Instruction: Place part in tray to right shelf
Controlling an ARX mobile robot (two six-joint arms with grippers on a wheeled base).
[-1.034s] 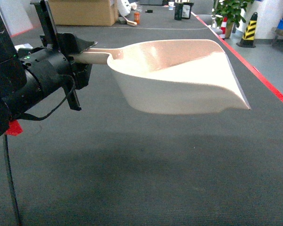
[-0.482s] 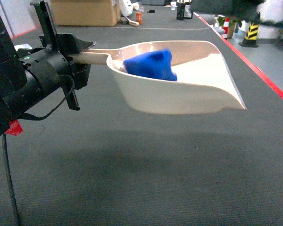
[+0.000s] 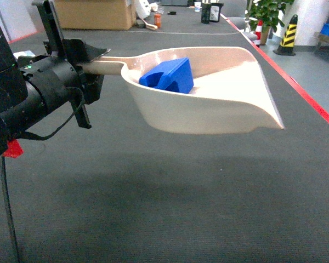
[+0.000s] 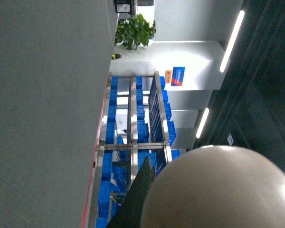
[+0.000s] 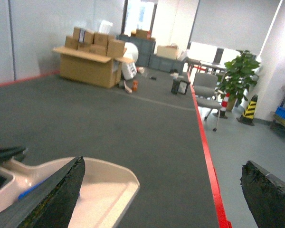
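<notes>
Left hand (image 3: 90, 68) clenched on level tray (image 3: 219, 112) handle, part (image 3: 169, 75) inside; right hand (image 5: 161, 190) spread wide.

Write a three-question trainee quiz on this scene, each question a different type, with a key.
1. True or false: the blue part lies inside the tray.
2. Which gripper holds the tray's handle? A) left B) right C) neither
3. Fill in: the right gripper has its jaws ____.

Key: 1 true. 2 A, the left gripper is clamped on the handle in the head view. 3 open, spread wide with nothing between them.
</notes>
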